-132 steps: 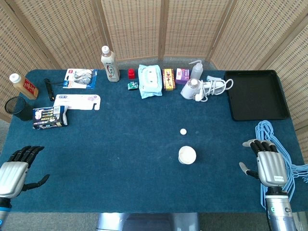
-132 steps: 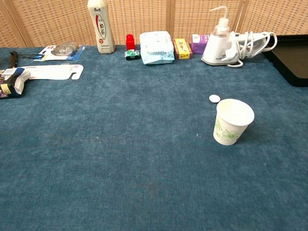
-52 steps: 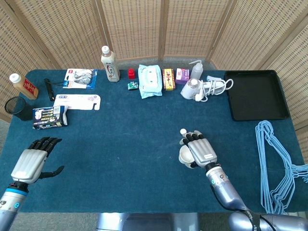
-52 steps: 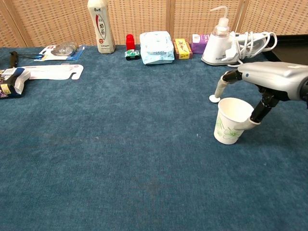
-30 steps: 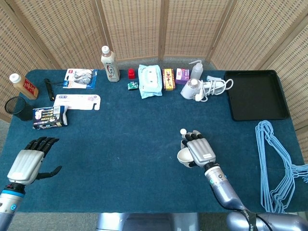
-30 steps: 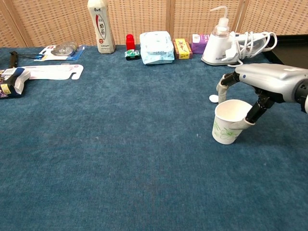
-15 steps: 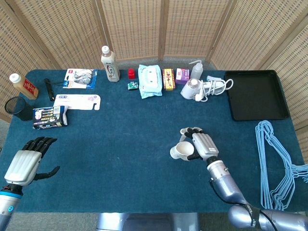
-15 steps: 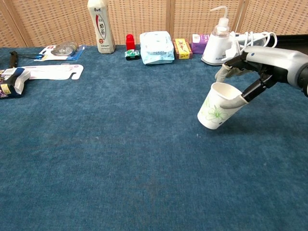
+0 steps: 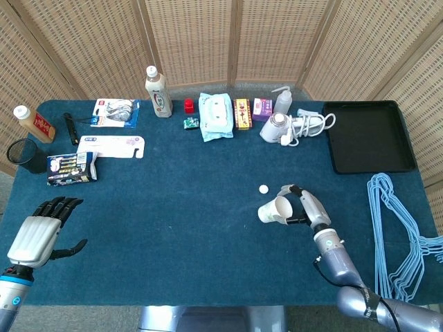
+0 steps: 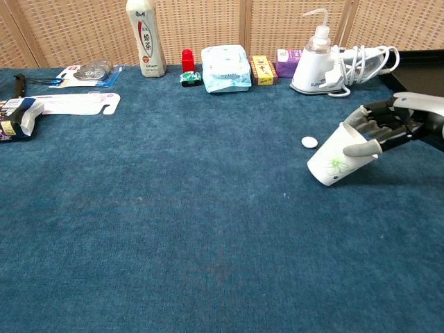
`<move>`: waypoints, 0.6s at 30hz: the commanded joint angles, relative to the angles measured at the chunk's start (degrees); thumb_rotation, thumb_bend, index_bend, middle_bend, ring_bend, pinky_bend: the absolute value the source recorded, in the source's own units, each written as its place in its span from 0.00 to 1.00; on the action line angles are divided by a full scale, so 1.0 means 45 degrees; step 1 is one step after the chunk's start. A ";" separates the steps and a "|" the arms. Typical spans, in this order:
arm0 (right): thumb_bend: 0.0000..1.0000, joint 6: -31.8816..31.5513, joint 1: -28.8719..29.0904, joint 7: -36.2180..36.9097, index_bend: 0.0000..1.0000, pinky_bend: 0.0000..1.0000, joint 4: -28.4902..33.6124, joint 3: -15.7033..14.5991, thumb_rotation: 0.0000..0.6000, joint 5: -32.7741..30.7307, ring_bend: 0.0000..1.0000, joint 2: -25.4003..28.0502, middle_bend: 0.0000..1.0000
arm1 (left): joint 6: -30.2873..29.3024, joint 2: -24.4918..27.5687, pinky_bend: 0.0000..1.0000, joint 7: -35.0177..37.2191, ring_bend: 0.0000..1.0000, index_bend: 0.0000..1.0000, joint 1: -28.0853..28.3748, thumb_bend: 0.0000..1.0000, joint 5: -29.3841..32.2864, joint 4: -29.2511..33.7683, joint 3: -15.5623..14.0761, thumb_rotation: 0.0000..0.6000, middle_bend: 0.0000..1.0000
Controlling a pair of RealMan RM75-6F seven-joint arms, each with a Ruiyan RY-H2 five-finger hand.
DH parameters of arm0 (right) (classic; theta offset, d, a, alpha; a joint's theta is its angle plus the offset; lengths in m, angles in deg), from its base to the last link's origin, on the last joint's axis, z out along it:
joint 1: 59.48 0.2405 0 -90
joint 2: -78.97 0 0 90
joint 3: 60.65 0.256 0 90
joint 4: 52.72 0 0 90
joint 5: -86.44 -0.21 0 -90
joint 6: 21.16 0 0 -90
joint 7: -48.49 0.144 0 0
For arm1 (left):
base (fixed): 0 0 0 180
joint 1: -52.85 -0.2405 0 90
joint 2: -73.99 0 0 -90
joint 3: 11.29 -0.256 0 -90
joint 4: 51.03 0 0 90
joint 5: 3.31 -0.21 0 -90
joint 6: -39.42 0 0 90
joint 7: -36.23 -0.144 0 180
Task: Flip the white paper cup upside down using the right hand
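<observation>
The white paper cup (image 9: 275,210) (image 10: 334,164), printed with a green flower, is lifted off the blue table and tipped on its side, its base pointing left. My right hand (image 9: 308,207) (image 10: 386,126) grips it around the rim end, fingers wrapped over the wall. My left hand (image 9: 36,234) hovers at the table's front left with fingers apart and nothing in it; the chest view does not show it.
A small white cap (image 9: 263,188) (image 10: 309,142) lies just beyond the cup. Bottles, a wipes pack (image 9: 215,115), boxes and a white corded appliance (image 9: 280,127) line the far edge. A black tray (image 9: 367,135) sits at the back right, blue hangers (image 9: 401,228) along the right edge.
My right hand has rolled over with the cup, tipping it further onto its side and shifting it slightly right. The left hand has barely moved.
</observation>
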 commanded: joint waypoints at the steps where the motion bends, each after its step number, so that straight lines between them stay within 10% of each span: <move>1: 0.23 0.0011 -0.0188 -0.0110 0.23 0.08 -0.0431 -0.0401 0.92 0.0666 0.13 0.0227 0.16 | 0.0016 -0.0030 0.16 -0.0024 0.12 0.12 0.0020 0.25 -0.0015 0.0019 0.0012 0.54 0.18; 18: 0.24 -0.0866 0.0510 -0.4125 0.23 0.08 0.0627 -0.1241 0.94 0.2618 0.13 0.0985 0.16 | 0.0025 -0.0135 0.16 0.0201 0.12 0.12 -0.0079 0.25 0.0075 -0.0262 -0.0058 0.54 0.18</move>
